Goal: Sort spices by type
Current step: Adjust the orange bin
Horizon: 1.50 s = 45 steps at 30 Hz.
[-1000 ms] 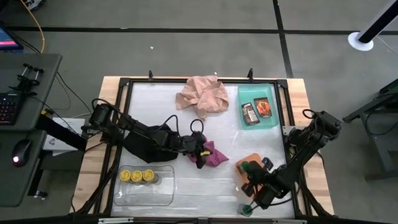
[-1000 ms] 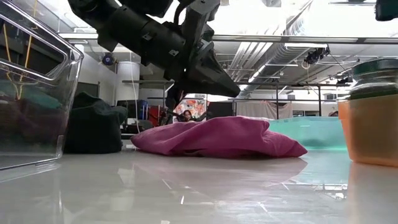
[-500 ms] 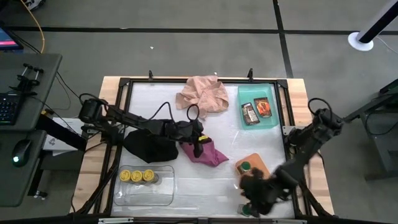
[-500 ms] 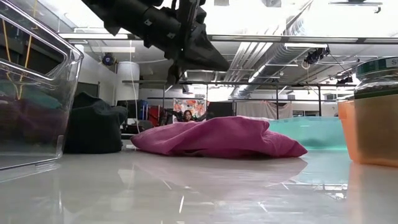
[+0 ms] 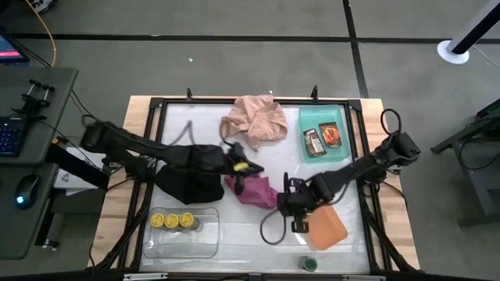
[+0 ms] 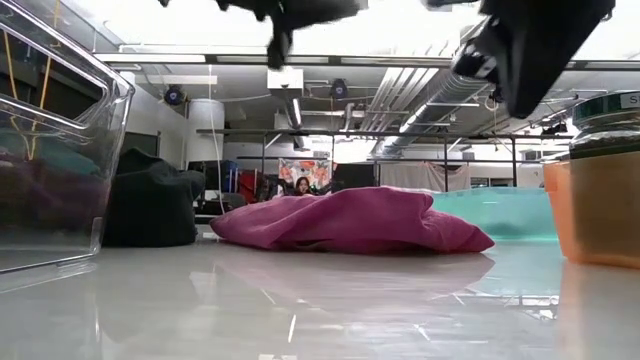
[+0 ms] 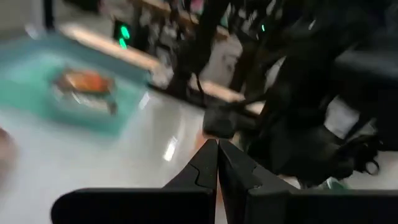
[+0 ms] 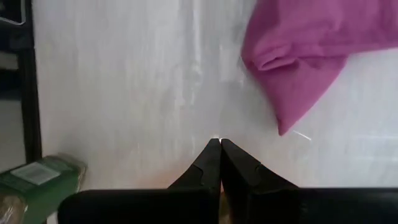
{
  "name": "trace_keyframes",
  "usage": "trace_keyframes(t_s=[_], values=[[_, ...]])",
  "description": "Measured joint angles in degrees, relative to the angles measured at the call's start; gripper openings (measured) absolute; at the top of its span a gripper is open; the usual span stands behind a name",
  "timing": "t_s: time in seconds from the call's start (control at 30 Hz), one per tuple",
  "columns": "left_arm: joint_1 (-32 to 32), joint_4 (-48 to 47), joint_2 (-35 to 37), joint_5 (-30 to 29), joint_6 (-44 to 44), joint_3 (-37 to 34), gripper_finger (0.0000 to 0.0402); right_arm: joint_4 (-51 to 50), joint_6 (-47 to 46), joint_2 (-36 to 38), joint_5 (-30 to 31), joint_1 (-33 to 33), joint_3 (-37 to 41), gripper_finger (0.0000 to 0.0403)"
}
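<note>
the green-lidded jar (image 5: pixel 308 262) stands at the near edge of the worktop (image 5: pixel 234 226), near and slightly right of the right claw (image 5: pixel 291 204), apart from it. the right claw is clenched and empty, its arm reaching leftward over the orange tray (image 5: pixel 326 228) toward the magenta cloth (image 5: pixel 254 190). the left claw (image 5: pixel 244 166) is clenched, empty, above that cloth. three yellow-lidded jars (image 5: pixel 172 221) sit in the clear tray (image 5: pixel 199 238); two packets (image 5: pixel 322 139) lie in the teal tray (image 5: pixel 337 117).

My low view cut off the green-lidded jar (image 6: pixel 607 180); the teal tray (image 7: pixel 74 93) was blurred.
</note>
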<state>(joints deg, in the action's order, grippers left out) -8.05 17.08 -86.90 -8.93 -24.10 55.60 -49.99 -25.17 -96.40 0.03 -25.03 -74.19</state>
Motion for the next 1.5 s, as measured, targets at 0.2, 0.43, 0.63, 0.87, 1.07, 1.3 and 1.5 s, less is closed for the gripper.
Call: trace_keyframes(t_s=[0.2, 0.43, 0.63, 0.87, 1.07, 1.3, 1.5], values=[[-0.29, -4.89, 15.14, -6.46, 7.96, 0.01, 0.0000, 1.48, 9.56, -2.36, -7.53, 3.40, 0.00, 0.0000], [-3.87, -7.50, 26.37, -13.07, 12.23, 0.01, 0.0000, 3.84, 15.88, -7.20, -10.26, 5.58, 0.00, 0.0000], [-5.18, -11.97, 27.73, -17.45, 12.04, -0.05, 0.0000, 0.43, 19.54, -8.52, -11.17, 5.97, 0.00, 0.0000], [-5.18, -13.75, 25.25, -17.62, 8.49, -0.05, 0.0000, -3.27, 21.64, -8.50, -11.18, 6.05, 0.00, 0.0000], [-5.18, -13.42, 23.43, -17.60, 7.67, -0.05, 0.0000, -8.07, 23.90, -8.50, -9.80, 6.05, 0.00, 0.0000], [-5.14, -13.29, 23.35, -17.60, 7.70, -0.05, 0.0000, -13.64, 25.04, -8.50, -5.37, 7.70, 0.00, 0.0000], [-5.09, -13.63, 23.37, -17.60, 7.70, -0.05, 0.0000, -18.34, 27.17, -8.50, -3.18, 10.43, 0.00, 0.0000]])
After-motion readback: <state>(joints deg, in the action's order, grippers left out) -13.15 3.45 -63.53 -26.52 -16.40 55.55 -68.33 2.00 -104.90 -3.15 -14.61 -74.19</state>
